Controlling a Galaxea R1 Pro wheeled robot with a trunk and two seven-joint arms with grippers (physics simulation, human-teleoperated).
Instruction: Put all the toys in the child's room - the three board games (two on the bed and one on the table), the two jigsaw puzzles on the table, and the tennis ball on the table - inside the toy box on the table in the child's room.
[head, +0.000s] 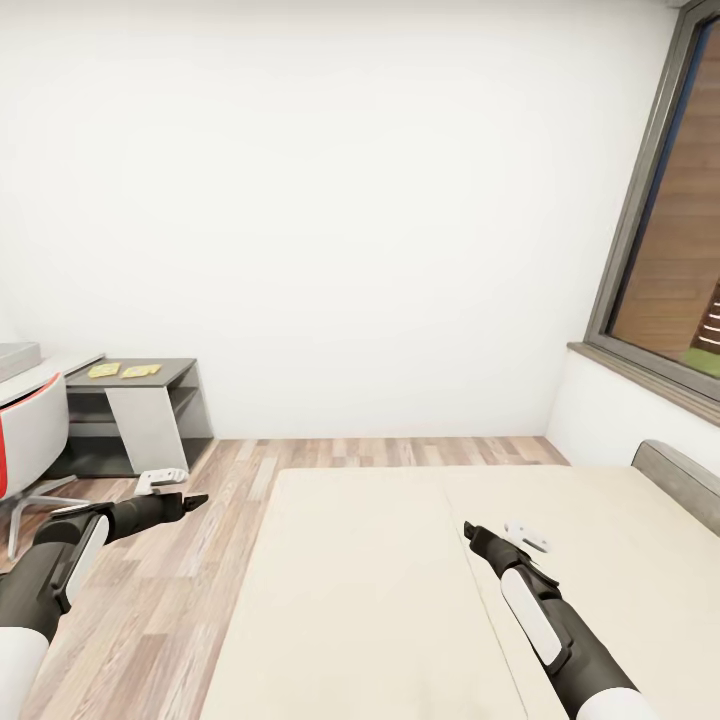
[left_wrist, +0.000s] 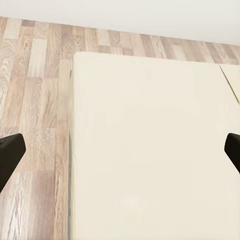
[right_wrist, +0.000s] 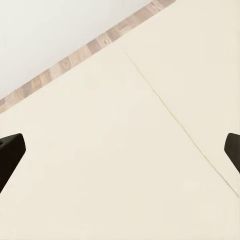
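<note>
we have the bed (head: 400, 590) spread flat and bare from 5 to 7 o'clock, open room above it for either arm. at 3 o'clock its grey headboard (head: 685, 480) and the window sill (head: 640, 372) wall us in. at 9 o'clock the grey table (head: 140, 410) and a chair (head: 30, 440) crowd the plank floor (head: 200, 540); 12 o'clock ends in white wall (head: 330, 220)
</note>
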